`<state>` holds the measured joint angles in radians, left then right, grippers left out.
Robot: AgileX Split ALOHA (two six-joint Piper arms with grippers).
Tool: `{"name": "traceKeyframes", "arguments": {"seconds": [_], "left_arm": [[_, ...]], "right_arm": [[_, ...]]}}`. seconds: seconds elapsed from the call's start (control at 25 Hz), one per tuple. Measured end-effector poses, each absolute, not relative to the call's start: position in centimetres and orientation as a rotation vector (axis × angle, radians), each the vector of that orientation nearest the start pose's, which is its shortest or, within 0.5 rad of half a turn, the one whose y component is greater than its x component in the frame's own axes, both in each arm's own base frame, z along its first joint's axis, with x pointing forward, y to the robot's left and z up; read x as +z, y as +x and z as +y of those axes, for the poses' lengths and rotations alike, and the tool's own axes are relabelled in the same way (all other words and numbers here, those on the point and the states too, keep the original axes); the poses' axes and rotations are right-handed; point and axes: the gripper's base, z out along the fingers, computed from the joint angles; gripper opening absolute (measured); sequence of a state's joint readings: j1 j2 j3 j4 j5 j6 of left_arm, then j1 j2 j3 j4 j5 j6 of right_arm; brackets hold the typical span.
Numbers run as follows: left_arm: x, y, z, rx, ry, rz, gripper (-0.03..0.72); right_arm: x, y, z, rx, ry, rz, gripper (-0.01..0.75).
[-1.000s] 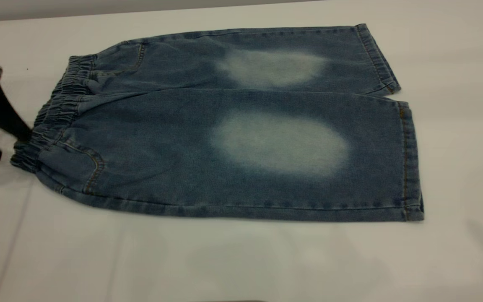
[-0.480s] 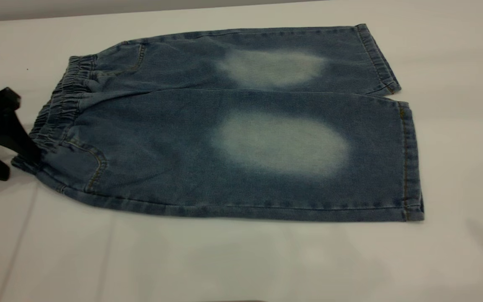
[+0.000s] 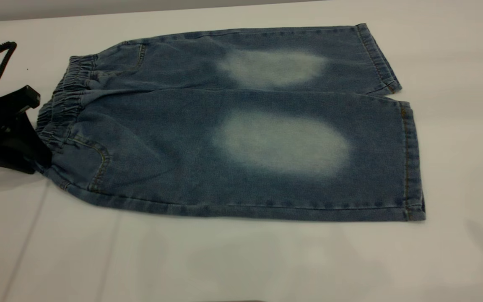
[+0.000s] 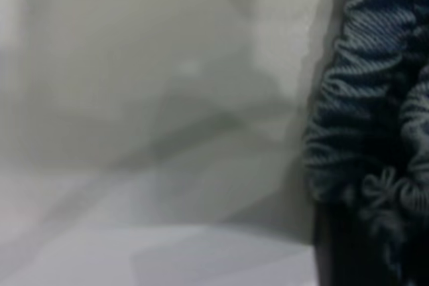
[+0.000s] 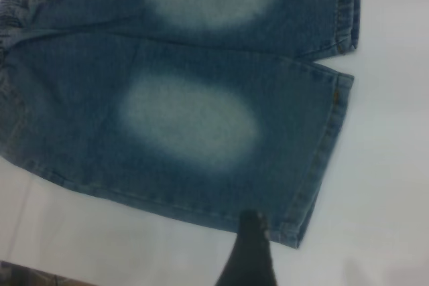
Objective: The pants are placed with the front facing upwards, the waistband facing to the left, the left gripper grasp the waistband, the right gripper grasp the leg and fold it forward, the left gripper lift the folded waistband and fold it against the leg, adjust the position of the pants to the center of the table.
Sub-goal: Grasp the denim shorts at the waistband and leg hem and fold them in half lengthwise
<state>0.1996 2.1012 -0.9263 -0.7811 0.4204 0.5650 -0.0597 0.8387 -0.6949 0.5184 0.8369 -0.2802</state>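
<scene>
**Left gripper at the waistband**

While the pants (image 3: 241, 126) lie flat, front up, on the white worktop (image 3: 224, 260), the left gripper (image 3: 36, 157) sits at the near end of the waistband (image 3: 59, 111), touching it; whether its jaws grip cannot be told. The right gripper (image 5: 249, 246) hangs above the near leg hem (image 5: 322, 165), jaw state unclear.

Exterior view angled down across the table (image 3: 241, 260), left wrist close against the waistband (image 4: 375, 118), right wrist high above the pants (image 5: 188, 85), shared with exterior.
</scene>
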Motion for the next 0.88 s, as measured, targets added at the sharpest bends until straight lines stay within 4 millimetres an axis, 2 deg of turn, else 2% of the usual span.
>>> {"name": "traceKeyframes", "arguments": {"seconds": [0.08,0.12,0.36,0.68,0.88], "left_arm": [[4.9,32.6,3.9,-0.436,-0.508,2.892,0.092],[4.9,32.6,3.8,-0.438,-0.508,2.893,0.077],[5.9,32.6,3.9,-0.42,-0.442,2.876,0.069],[11.1,32.8,3.8,-0.41,-0.319,2.764,0.067],[12.2,32.8,3.7,-0.413,-0.304,2.74,0.067]], "right_arm": [[30.5,15.1,2.5,0.462,-0.006,2.368,0.537],[30.5,15.1,2.5,0.463,-0.005,2.368,0.537],[29.8,15.8,2.7,0.497,-0.031,2.389,0.537],[24.9,19.4,3.6,0.686,-0.102,2.503,0.537],[21.4,21.7,3.5,0.723,-0.088,2.584,0.537]]}}
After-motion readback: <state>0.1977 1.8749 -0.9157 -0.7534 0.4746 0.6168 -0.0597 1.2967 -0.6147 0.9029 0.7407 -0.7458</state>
